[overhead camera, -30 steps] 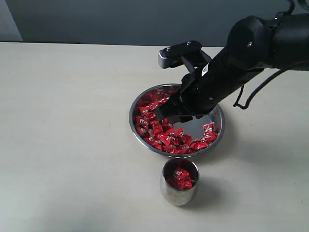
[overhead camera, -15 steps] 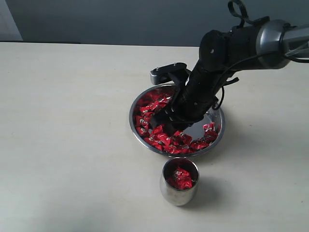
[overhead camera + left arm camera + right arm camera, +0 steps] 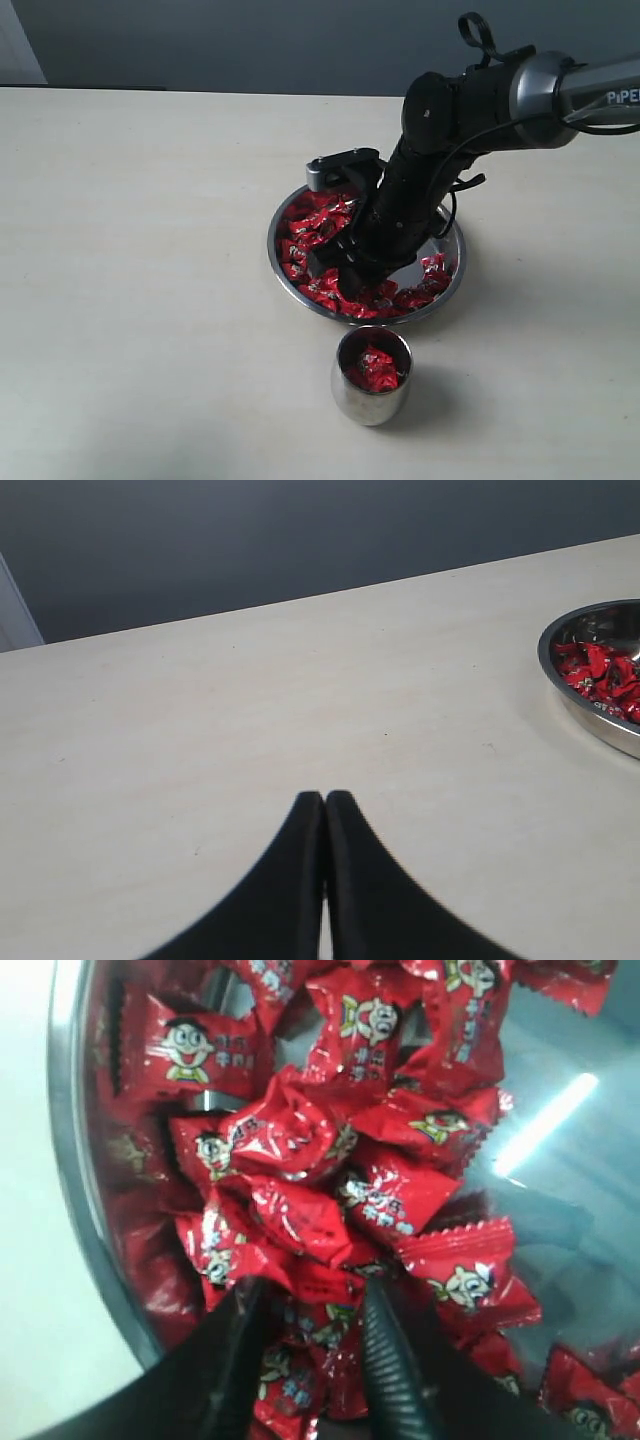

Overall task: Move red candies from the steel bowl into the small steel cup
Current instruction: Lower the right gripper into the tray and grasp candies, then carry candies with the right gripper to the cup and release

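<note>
Right arm was over the steel bowl [image 3: 272, 245], and the right gripper [image 3: 312, 1295] was nose-down in it, tips buried in the pile at the bowl's cup-facing side. The red candies [image 3: 305, 230] lay heaped around much of the bowl, with a bare, mirror-bright patch of steel showing on the side away from the gripper's tips. Up close, the black fingers [image 3: 390, 1360] stood spread apart, planted among the wrappers, with a red candy or two lying in the gap between them. Whether either pad was pressing on a wrapper, I could not tell; no clean pinch showed.

The small steel cup [image 3: 365, 408] stood upright just beside the bowl, close to its rim and not touching it. It had a little clump of red wrappers [image 3: 375, 368] sitting inside.

The left gripper [image 3: 324, 810] was well apart from the bowl, over bare table [image 3: 130, 250], its two fingers pressed together tip to tip with nothing between them. From its wrist camera only one edge of the bowl showed, with a few candies in it.
</note>
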You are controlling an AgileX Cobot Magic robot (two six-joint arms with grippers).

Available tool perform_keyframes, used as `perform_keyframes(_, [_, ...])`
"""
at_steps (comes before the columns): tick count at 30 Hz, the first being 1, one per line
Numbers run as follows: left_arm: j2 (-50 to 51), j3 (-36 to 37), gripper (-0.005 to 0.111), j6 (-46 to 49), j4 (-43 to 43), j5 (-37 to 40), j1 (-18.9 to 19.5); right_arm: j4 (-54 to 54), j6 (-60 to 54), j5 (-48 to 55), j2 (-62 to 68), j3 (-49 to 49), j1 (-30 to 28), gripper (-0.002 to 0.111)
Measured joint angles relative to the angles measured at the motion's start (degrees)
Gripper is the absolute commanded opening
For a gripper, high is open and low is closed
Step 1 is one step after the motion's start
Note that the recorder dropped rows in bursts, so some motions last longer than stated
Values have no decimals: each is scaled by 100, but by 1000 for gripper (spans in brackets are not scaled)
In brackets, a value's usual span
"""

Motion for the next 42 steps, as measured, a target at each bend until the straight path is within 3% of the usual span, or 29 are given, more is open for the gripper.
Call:
perform_keyframes(4, [0, 0, 0, 0, 0, 0, 0, 10, -35, 12, 0, 0, 0, -1])
perform_keyframes(23, [0, 0, 0, 0, 0, 0, 0, -91, -66, -194, -777, 0, 0, -1])
perform_keyframes(31, [0, 0, 0, 0, 0, 0, 0, -97, -28, 643, -1359, 67, 0, -1])
perform_keyframes(42, [0, 0, 0, 0, 0, 0, 0, 726, -244, 1079, -2288, 1444, 35, -1])
